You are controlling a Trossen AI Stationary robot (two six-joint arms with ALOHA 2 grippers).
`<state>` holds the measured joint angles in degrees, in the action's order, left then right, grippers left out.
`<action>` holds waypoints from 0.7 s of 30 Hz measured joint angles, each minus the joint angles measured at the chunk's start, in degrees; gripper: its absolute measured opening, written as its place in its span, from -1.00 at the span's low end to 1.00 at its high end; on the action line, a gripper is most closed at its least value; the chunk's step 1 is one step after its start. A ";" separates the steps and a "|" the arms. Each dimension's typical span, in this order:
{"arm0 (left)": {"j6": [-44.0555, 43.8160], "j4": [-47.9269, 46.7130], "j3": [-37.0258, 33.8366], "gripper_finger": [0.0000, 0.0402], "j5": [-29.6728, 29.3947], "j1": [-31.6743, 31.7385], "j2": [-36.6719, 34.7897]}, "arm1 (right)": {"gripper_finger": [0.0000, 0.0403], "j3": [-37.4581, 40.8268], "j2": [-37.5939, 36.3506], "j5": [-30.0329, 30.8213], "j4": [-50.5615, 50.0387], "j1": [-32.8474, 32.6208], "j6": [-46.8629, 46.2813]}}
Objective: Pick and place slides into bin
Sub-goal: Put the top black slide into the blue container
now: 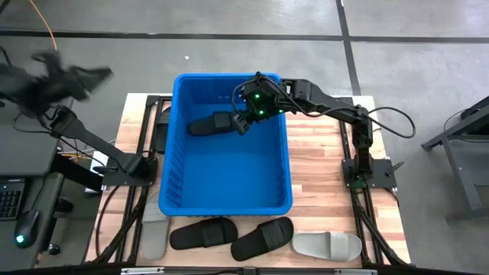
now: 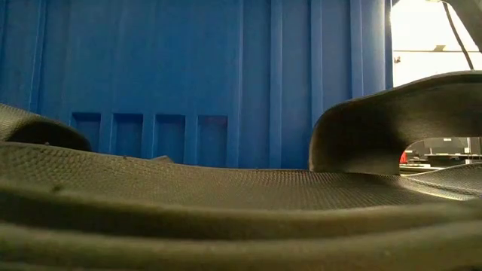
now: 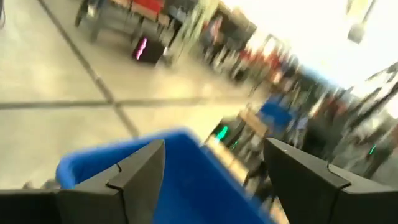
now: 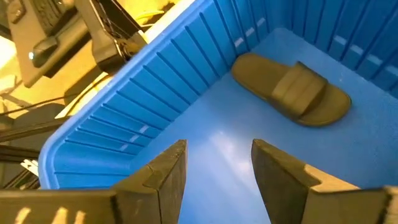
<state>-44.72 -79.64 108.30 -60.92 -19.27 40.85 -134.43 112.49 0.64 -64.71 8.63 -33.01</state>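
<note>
Black slide (image 2: 226, 203) filling low view, right hand (image 4: 217, 165) spread above slide (image 4: 290, 89) inside bin (image 1: 229, 179), left hand (image 3: 211, 180) spread.

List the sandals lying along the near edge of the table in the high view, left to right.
Light grey slide → black slide → black slide → light grey slide.

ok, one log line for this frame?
right gripper open over bin | black slide inside | left gripper open, raised off-table
</note>
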 joint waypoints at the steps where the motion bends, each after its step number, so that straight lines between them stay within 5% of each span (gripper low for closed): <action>1: 1.64 1.52 1.85 0.30 -1.38 -1.11 -0.04 | -0.17 0.00 0.00 0.00 0.34 -0.01 0.07; 4: 5.15 4.09 7.06 0.30 -6.07 -8.11 0.23 | -0.17 0.02 0.00 0.00 0.69 -0.01 0.22; 10: 2.67 2.88 13.70 0.30 -26.41 -33.75 0.05 | -0.17 0.04 0.00 0.00 0.73 -0.02 0.95; 12: 5.25 2.50 14.89 0.30 -29.03 -40.88 -0.15 | -0.17 0.04 0.00 0.00 0.74 -0.22 0.93; 21: 15.02 1.95 7.13 0.30 -25.99 -35.39 1.06 | -0.17 0.37 0.00 1.05 -0.95 -1.96 1.43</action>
<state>-29.70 -77.69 115.42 -86.91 -54.66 41.91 -134.06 112.49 1.69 -65.66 6.68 -31.58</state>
